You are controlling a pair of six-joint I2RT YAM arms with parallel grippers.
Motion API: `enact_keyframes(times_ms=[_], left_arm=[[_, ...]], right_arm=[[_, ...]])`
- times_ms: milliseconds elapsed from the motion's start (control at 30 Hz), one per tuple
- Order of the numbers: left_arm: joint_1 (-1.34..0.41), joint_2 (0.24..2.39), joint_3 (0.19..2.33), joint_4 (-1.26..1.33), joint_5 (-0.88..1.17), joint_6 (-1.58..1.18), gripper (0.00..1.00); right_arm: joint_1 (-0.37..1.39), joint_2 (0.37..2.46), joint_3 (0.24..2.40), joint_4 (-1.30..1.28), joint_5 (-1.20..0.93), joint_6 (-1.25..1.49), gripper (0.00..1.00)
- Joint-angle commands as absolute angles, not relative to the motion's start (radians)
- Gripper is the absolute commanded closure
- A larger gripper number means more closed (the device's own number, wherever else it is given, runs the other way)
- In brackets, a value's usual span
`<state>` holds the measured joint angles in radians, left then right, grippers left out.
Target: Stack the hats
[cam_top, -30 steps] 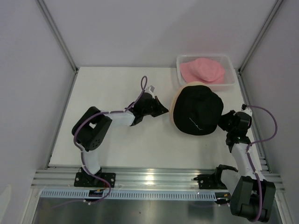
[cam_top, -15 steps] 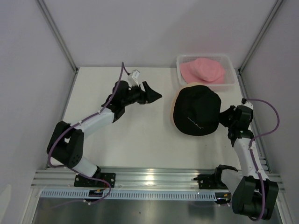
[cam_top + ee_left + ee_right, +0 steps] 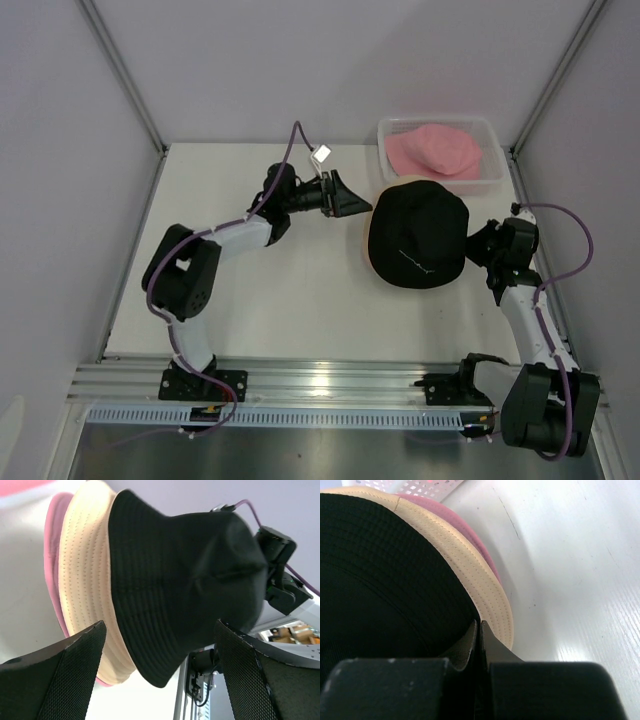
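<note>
The black hat [image 3: 418, 240] sits on top of a pile on the right side of the desk [image 3: 250, 300], near the back. It has a small white mark on it. Under it is the cream hat [image 3: 85, 590], and its brim sticks out past the black one. Under that is a pink hat [image 3: 51, 575], and only a thin edge of it shows. The other pink hat [image 3: 437, 148] lies by itself in the clear bin [image 3: 492, 172]. The bin stands in the back right corner, just behind the pile. The right fingers [image 3: 466, 647] are at the right edge of the pile. They are pressed tight together, and they look to be nipping the brim of the black hat. The left fingers [image 3: 65, 675] are spread wide apart and have nothing in them. They point at the left side of the pile, close to it but not touching. From the left wrist, the pile shows in the gap between them.
</note>
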<state>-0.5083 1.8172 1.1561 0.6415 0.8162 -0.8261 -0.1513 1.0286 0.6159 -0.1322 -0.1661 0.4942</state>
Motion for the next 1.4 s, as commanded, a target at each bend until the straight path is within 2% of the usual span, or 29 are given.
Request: enact_keyframes(times_ms=[0,767,867,900,1000,1133,1167,1233,1367], left_arm=[[-0.522,1.865,1.247,0.781,0.865,-0.908,0.09],[-0.542,2.097,1.443,0.750,0.838,-1.002,0.17],[-0.545,2.100,1.443,0.790,0.854,-1.025,0.27],[-0.546,2.102,1.443,0.795,0.857,-1.031,0.35],[-0.552,2.112,1.459,0.785,0.867,-1.032,0.50],[-0.558,2.131,1.460,0.795,0.867,-1.051,0.64],[-0.558,2.138,1.462,0.793,0.864,-1.054,0.77],[-0.558,2.144,1.465,0.781,0.856,-1.054,0.98],[-0.558,2.132,1.463,0.656,0.769,-0.996,0.99]], right_arm=[[-0.140,1.040,0.678,-0.118,-0.181,0.462,1.00],[-0.121,1.103,0.721,-0.098,-0.187,0.445,1.00],[-0.120,1.106,0.719,-0.097,-0.183,0.445,1.00],[-0.120,1.109,0.718,-0.097,-0.183,0.445,1.00],[-0.118,1.115,0.721,-0.092,-0.184,0.448,1.00],[-0.115,1.114,0.724,-0.094,-0.181,0.448,1.00],[-0.114,1.114,0.726,-0.095,-0.179,0.448,1.00],[-0.112,1.112,0.726,-0.097,-0.173,0.446,1.00],[-0.107,1.120,0.721,-0.107,-0.149,0.448,1.00]])
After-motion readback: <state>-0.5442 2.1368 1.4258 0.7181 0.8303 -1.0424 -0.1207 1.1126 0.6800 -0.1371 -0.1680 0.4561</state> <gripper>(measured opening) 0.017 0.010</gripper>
